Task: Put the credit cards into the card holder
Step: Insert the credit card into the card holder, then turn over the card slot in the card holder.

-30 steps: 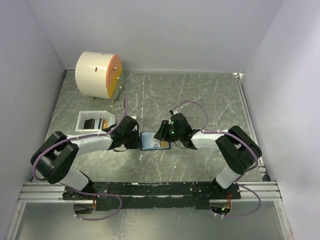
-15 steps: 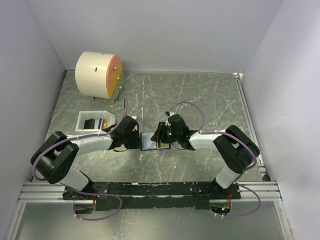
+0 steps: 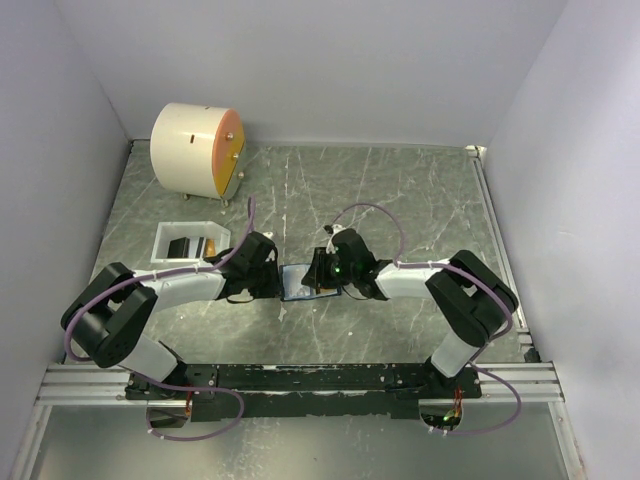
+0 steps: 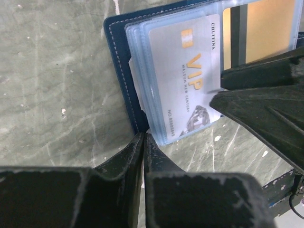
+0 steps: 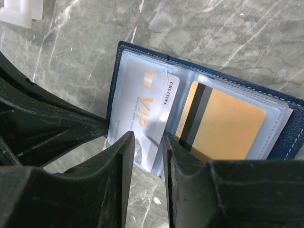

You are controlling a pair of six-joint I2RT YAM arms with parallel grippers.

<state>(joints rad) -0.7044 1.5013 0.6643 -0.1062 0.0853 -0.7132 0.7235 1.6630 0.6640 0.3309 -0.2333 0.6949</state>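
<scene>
I count one card holder (image 5: 293,124) lying open, with two cards in its pockets: one pale VIP card (image 4: 190,80) and one gold card (image 5: 228,126) with a dark stripe. Further off I see one white tray (image 3: 163,240), holding what looks like several cards, one of them dark, though I can't count its contents for certain, and one cream cylinder (image 3: 188,148). Two arms are in view, the left arm (image 3: 180,290) and the right arm (image 3: 420,280).

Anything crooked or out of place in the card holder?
No. The silver VIP card sits about straight in the open card holder, its lower end within the edge; the gold card beside it lies straight.
</scene>
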